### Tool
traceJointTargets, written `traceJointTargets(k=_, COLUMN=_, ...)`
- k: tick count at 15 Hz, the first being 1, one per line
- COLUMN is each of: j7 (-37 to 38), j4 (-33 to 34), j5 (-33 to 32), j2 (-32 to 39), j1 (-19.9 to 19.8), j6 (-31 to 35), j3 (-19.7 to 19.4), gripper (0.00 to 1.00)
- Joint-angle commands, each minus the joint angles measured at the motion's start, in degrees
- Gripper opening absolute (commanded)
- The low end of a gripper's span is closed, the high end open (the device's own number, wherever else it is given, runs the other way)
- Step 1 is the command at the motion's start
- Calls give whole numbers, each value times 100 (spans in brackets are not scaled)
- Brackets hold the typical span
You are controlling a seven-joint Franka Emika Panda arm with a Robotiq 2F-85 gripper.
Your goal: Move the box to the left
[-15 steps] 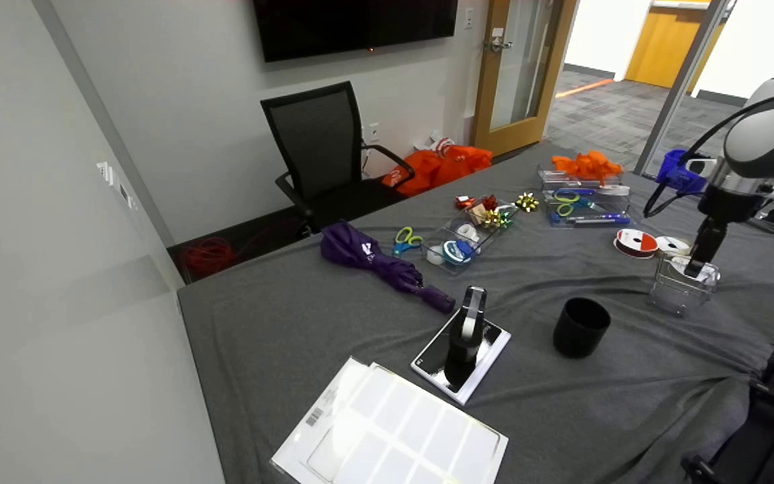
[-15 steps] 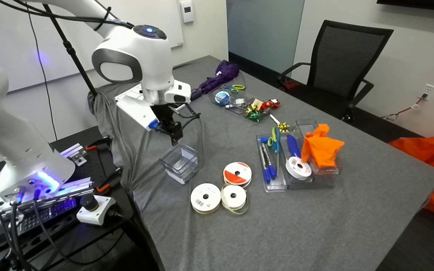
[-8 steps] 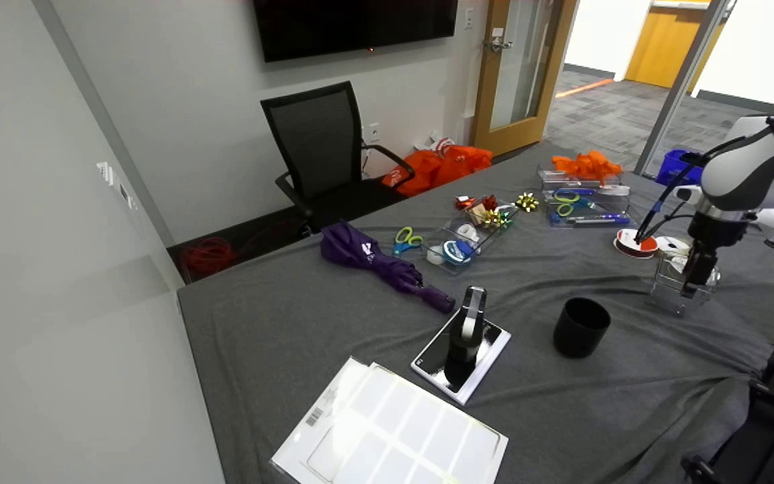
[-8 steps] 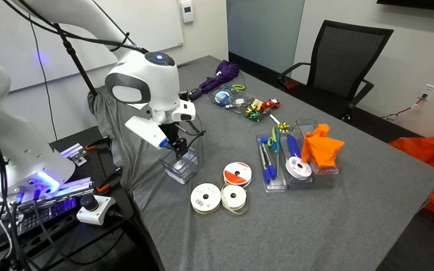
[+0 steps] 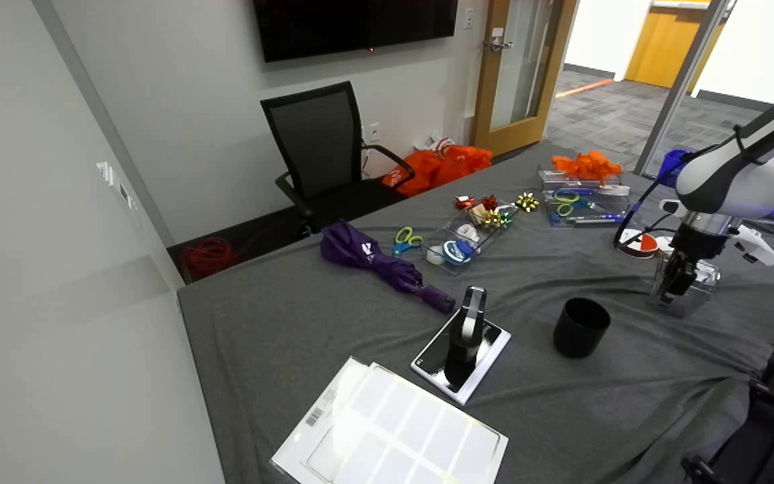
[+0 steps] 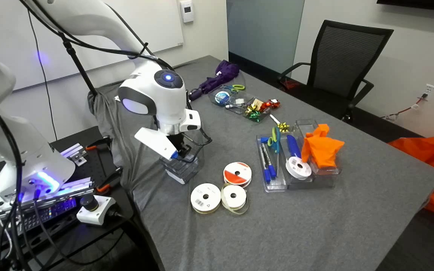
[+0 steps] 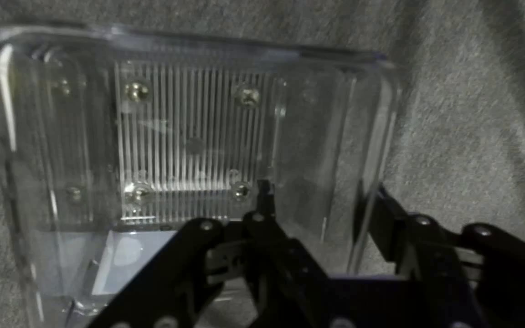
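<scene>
The box is a small, clear, grey-tinted plastic square container, open at the top. It stands on the grey cloth near the robot in both exterior views [image 5: 695, 302] [image 6: 180, 174] and fills much of the wrist view [image 7: 194, 132]. I cannot tell whether it is one piece or a stack. My gripper [image 7: 319, 193] is open and low at the box. In the wrist view one finger is inside the box and the other outside its right wall, with a gap to the inner finger. In an exterior view the gripper [image 5: 669, 290] partly covers the box; elsewhere the arm hides the fingertips.
Ribbon spools [image 6: 205, 198] lie close beside the box. A black cup [image 5: 581, 328] stands nearby. Further off are a black-and-white box [image 5: 488, 356] with a black object on it, white sheets [image 5: 420, 430], a purple umbrella [image 5: 387, 265] and a clear organiser [image 6: 277, 184] with pens.
My gripper has come down from above the box to its rim, with its fingers now on both sides of one wall. The box and the other objects have not moved.
</scene>
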Motion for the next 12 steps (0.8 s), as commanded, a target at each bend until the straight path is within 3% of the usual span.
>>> traceJointTargets(k=1, j7=-262, j4=197, j5=123, j2=228, j1=-249, j6=-39, j3=159, gripper=23)
traceJointTargets(k=4, j7=-34, j4=-17, j5=43, j2=66, j1=-181, j6=94, j3=120, gripper=4)
traceJointTargets(k=7, j7=163, j4=-190, j5=162, j2=-364, j1=-95, j6=11, j3=197, gripper=0)
traceJointTargets(k=12, j7=868, j4=-159, j5=966, j2=-1021, j1=251, j6=-363, j3=523, gripper=1)
